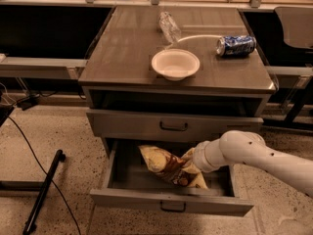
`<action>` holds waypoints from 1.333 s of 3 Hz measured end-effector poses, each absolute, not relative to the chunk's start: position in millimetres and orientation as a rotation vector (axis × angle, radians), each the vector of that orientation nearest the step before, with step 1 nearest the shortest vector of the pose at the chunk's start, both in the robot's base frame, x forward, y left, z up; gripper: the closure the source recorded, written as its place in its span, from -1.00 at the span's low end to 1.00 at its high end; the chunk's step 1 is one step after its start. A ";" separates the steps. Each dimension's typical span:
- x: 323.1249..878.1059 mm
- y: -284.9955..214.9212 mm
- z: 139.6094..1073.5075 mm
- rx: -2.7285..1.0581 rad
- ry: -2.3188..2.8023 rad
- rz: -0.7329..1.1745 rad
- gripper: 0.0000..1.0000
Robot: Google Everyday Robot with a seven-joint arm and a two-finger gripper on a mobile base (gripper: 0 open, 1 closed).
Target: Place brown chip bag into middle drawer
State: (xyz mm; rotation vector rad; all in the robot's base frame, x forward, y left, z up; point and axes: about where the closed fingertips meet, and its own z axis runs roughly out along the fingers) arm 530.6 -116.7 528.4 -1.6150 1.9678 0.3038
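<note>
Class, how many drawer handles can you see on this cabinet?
2: the upper handle on the closed drawer; the lower handle on the open middle drawer. The gripper is inside it, at the brown chip bag.

Grey cabinet point(124, 48) with its lowest level, the middle drawer point(122, 168), pulled open. The brown chip bag point(164, 163) lies inside the drawer, angled from back left to front right. The white arm point(254, 155) reaches in from the right, and the gripper point(188, 166) sits low in the drawer against the bag. The handled drawer point(146, 125) above is closed. On top stand a white bowl point(175, 63), a blue can point(236, 45) on its side and a clear bottle point(169, 27) lying flat.
</note>
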 end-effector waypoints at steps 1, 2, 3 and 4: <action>541.5 -125.4 528.9 -1.509 1.933 0.393 -0.25; 544.9 -126.9 529.0 -1.493 1.922 0.407 -0.71; 544.9 -126.9 529.0 -1.493 1.922 0.407 -1.00; 539.7 -128.7 528.5 -1.493 1.905 0.406 -0.46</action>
